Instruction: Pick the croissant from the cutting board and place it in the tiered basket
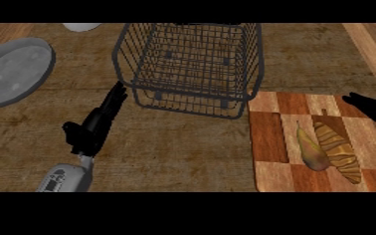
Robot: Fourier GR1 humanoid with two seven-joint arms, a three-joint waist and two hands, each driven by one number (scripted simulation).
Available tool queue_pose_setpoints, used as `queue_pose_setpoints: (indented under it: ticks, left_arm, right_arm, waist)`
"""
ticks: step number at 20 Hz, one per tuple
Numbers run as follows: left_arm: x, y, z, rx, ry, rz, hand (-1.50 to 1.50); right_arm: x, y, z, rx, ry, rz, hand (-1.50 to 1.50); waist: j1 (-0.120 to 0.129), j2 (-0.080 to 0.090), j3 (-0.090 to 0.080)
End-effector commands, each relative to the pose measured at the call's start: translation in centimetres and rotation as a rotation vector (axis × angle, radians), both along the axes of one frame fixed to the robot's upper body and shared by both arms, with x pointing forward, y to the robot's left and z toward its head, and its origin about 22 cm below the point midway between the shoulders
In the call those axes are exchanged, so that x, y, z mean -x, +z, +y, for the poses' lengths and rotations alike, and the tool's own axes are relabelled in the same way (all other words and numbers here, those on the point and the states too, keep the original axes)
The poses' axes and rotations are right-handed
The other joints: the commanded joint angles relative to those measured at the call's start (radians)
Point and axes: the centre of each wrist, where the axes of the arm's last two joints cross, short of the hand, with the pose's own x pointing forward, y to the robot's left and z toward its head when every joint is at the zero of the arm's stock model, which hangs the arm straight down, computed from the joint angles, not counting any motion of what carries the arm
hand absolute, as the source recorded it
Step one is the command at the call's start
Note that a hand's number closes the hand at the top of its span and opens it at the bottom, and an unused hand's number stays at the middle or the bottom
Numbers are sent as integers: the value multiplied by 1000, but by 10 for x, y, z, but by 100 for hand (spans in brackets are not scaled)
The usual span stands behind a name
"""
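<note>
Croissant (338, 151) lies on the board (268, 139), beside a pear (311, 152), untouched. Basket (189, 64) stands just left of the board. Left hand (99, 122) rests on the worktop (183, 149), fingers straight, released. Right hand (360, 101) barely shows at the edge; fingers not judged.

Single head view, steeply down and close over the wooden counter (183, 144), left forearm entering from the lower edge, right hand from the right edge.

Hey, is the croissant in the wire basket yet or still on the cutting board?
Still on the board. The croissant lies on the checkered cutting board beside a pear; nothing shows inside the wire basket.
</note>
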Motion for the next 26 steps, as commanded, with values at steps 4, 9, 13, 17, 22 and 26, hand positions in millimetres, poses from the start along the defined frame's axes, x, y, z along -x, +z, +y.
queue_pose_setpoints:
  ticks: [4,9,13,17,22,26]
  left_arm:
    - [-5,-8,8,-13,-8,-10,0]
    - [0,-1,-5,-2,-22,-30,0]
    - [-5,12,-11,1,-26,-5,0]
    - [27,-14,2,0,-12,8,0]
    - [-4,-8,-1,10,-16,2,0]
    - [-6,2,10,1,-8,13,0]
  right_arm:
    - [21,-12,16,16,-103,-92,-150]
    - [-1,-44,5,172,-158,-23,-150]
    - [0,-63,3,153,-197,30,-150]
    - [-8,-93,-4,110,-199,31,-150]
    - [-17,-105,-20,122,-227,24,-150]
    - [-22,-121,-20,130,-239,52,-150]
  waist:
    - [2,3,2]
    - [16,5,2]
    - [10,3,2]
    - [14,3,2]
    - [10,4,2]
    - [11,4,2]
